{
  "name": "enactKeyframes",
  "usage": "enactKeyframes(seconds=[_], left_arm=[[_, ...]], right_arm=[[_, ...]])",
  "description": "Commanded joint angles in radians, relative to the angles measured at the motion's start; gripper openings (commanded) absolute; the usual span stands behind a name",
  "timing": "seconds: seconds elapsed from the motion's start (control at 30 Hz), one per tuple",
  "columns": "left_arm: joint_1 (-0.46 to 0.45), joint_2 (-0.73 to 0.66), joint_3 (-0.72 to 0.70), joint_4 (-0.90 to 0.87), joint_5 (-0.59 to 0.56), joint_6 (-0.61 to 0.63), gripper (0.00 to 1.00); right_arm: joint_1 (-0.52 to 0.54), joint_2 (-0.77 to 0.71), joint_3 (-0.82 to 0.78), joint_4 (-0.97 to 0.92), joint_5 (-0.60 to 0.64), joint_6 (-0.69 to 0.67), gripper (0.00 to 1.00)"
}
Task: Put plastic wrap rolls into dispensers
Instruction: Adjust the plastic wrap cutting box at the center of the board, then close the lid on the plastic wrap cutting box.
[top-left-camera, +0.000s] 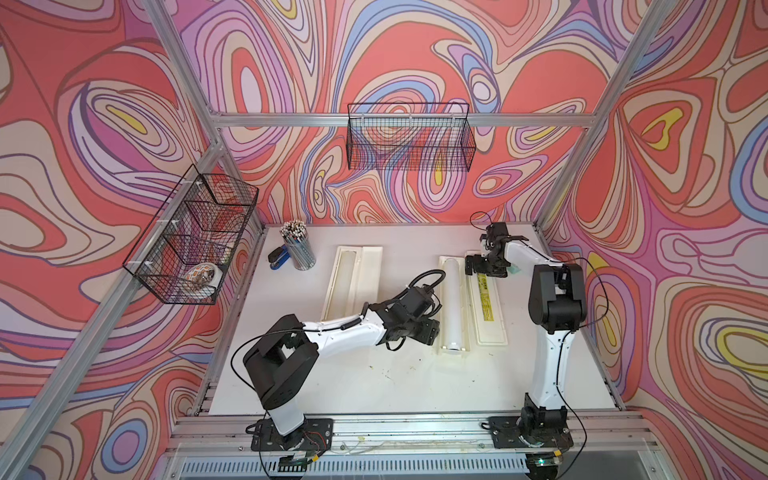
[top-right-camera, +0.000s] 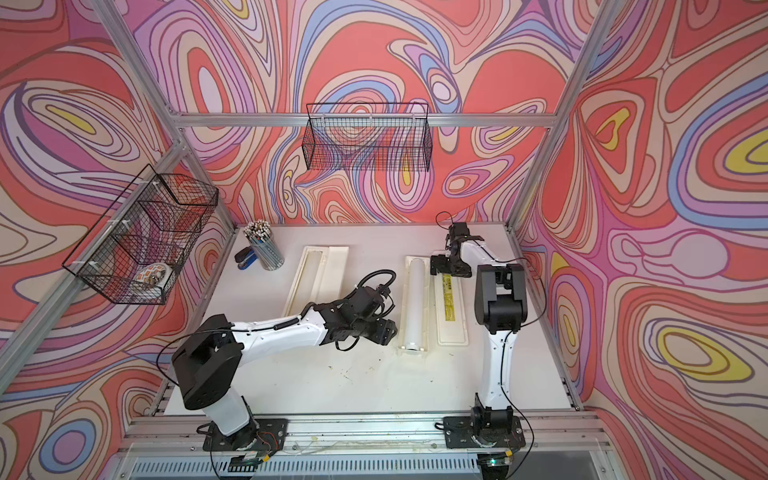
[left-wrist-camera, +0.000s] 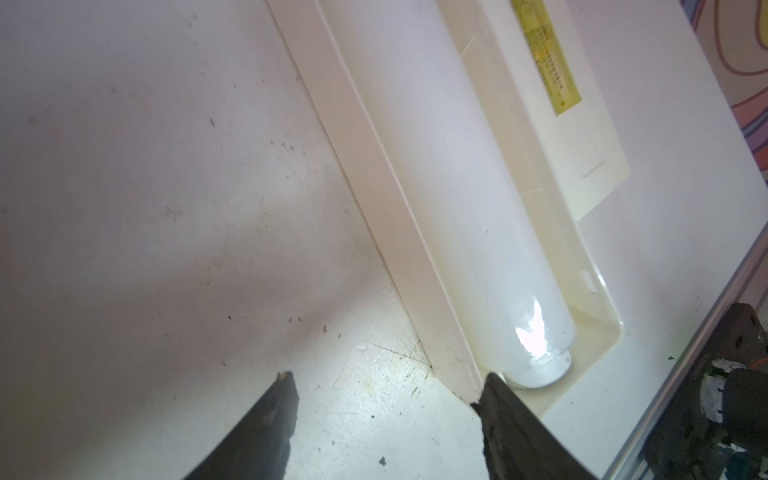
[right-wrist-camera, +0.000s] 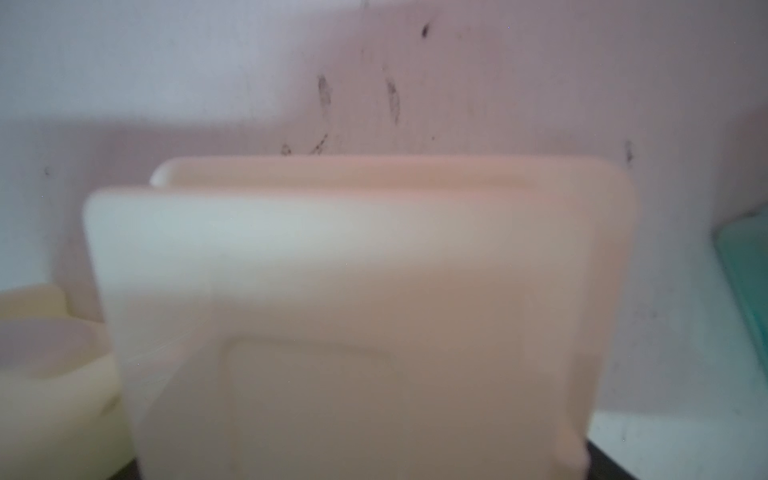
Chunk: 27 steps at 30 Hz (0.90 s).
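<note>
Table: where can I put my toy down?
A narrow strip runs between the left dispenser and right dispenser, with the left gripper at its near end. The widest bare patch of the table is in front of them, up to the arm bases. Crowded: the back-left corner with stapler and pencil cup, and around the right gripper.

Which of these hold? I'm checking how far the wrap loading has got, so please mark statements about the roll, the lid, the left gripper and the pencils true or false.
1. A plastic wrap roll lies in the dispenser nearer the right arm. True.
2. That dispenser's lid is closed over the roll. False: it lies open flat beside the tray, with its yellow label up.
3. The left gripper is clamped on the roll. False: its fingers stand apart with nothing between them, by the dispenser's near end.
4. The cup of pencils stands next to the blue stapler. True.
</note>
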Motion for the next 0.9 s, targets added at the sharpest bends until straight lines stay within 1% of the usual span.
enactKeyframes(seconds=[0.0, 0.07, 0.13, 0.2, 0.33, 0.43, 0.57, 0.7, 0.77, 0.87], left_arm=[[0.001, -0.022, 0.099, -0.013, -0.028, 0.091, 0.72], [0.001, 0.02, 0.17, -0.032, -0.014, 0.107, 0.73], [0.004, 0.061, 0.237, -0.056, -0.045, 0.122, 0.73], [0.019, 0.081, 0.252, -0.075, -0.045, 0.111, 0.73], [0.085, 0.065, 0.181, 0.011, 0.014, 0.036, 0.7], [0.117, 0.06, 0.146, 0.013, 0.037, 0.023, 0.69], [0.121, 0.079, 0.133, -0.021, 0.039, 0.03, 0.68], [0.131, 0.119, 0.112, -0.029, 0.048, -0.011, 0.66], [0.131, 0.138, 0.102, -0.022, 0.07, -0.029, 0.64], [0.132, 0.16, 0.074, 0.002, 0.105, -0.062, 0.61]], right_arm=[[0.005, 0.042, 0.011, -0.073, -0.063, 0.003, 0.98], [0.005, 0.038, -0.001, -0.078, -0.055, 0.004, 0.98], [0.005, -0.001, -0.036, -0.055, -0.038, 0.019, 0.98], [0.005, -0.044, -0.058, -0.047, -0.032, 0.029, 0.97], [0.005, -0.111, -0.074, -0.089, -0.028, 0.037, 0.91], [0.004, -0.14, -0.076, -0.112, -0.033, 0.042, 0.86], [-0.004, -0.163, -0.079, -0.134, -0.037, 0.039, 0.83], [-0.012, -0.195, -0.037, -0.2, -0.038, 0.036, 0.81], [-0.013, -0.216, -0.003, -0.235, -0.064, 0.04, 0.81], [-0.012, -0.252, 0.03, -0.271, -0.115, 0.087, 0.8]])
